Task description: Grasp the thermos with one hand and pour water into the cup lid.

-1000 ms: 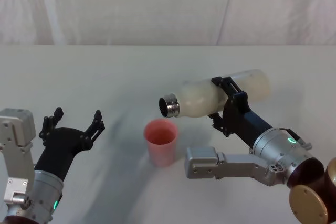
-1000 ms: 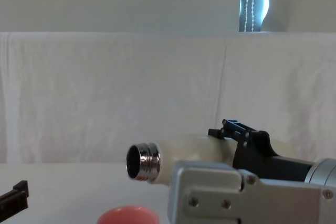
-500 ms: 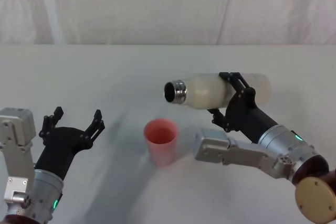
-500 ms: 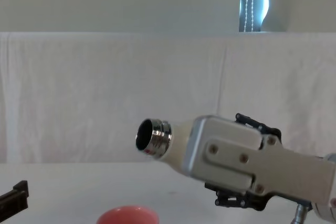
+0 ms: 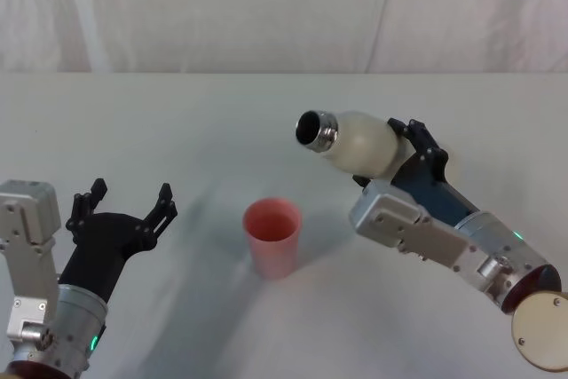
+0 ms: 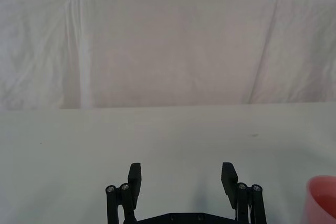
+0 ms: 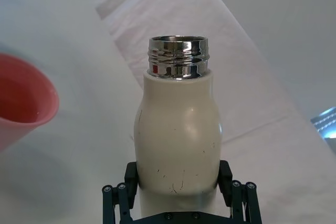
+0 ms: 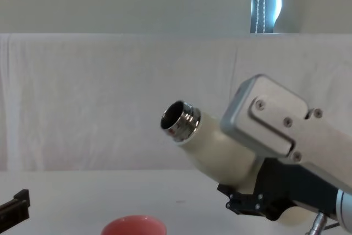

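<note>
Tilting back up over the last second, the thermos [image 5: 359, 141] has gone from lying nearly level with its steel mouth over the cup lid [image 5: 272, 238] to pointing up and to the left, its mouth still facing the cup's side. I read that as the pour ending: raising the neck stops the flow before the bottle is carried off.

My right claw [image 7: 178, 190] is clenched on the thermos, its fingers pressed against either side of the lower body, which leaves the threaded neck free and keeps the weight close to the wrist. The bottle hangs in the air, above and to the right of the cup lid and not touching it.

The cup lid stands upright on the table [image 5: 177, 122], near the middle and closer to my near edge. I think I can see a little liquid in its bottom from the right wrist view, but I cannot be sure.

My left claw [image 5: 124, 206] hovers idle toward the near left corner, fingers spread and grasping nothing, well clear of the cup so it cannot knock it.
</note>
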